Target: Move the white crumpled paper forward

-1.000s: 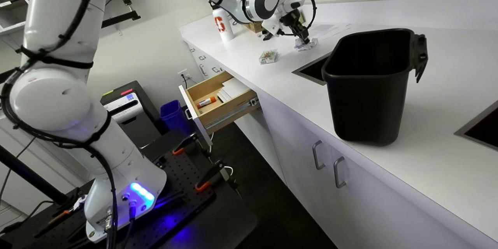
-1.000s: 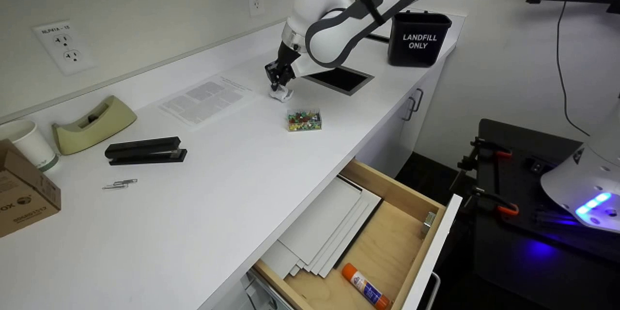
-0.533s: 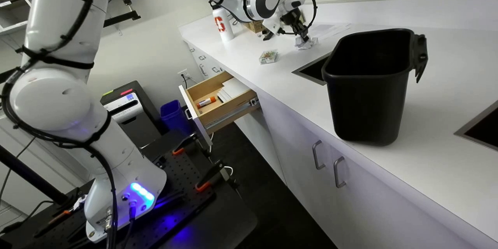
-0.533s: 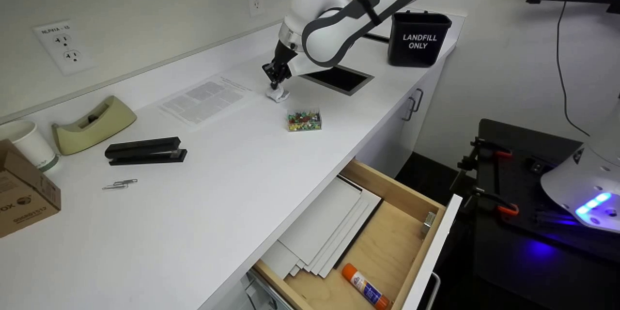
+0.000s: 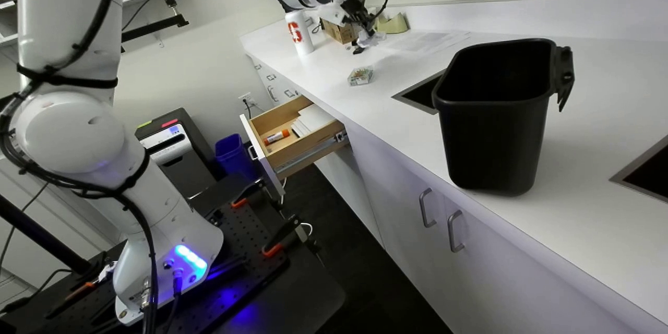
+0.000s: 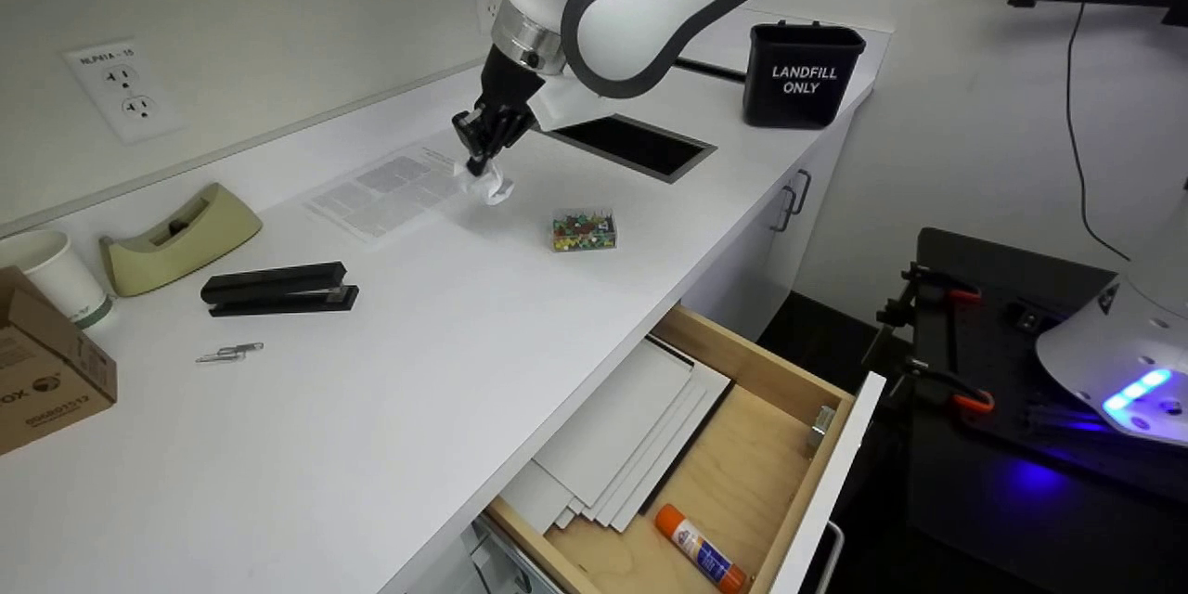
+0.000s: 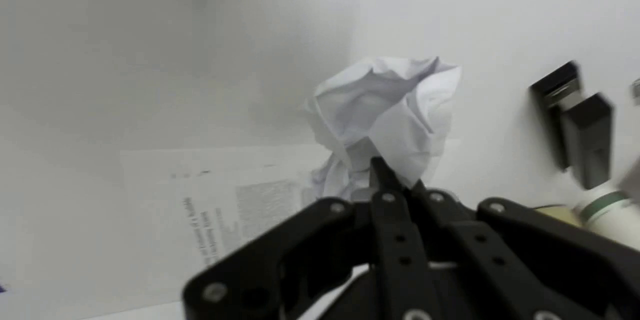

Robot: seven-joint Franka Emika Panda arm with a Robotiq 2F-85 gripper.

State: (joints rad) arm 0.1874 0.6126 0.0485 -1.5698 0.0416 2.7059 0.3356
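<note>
Seemingly aloft over the counter (image 6: 390, 408), the paper (image 7: 392, 105) hung from the gripper (image 7: 402, 185) near the wrist view's center, one fold pinched between nearly touching fingers (image 7: 384, 176). So thin a hold could have slipped under a quick swing, dropping it on the sheet (image 7: 160, 220), lower left.

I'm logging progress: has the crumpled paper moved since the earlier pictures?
Yes: in an exterior view, the crumpled paper shifted toward the stapler, away from the black bin.
</note>
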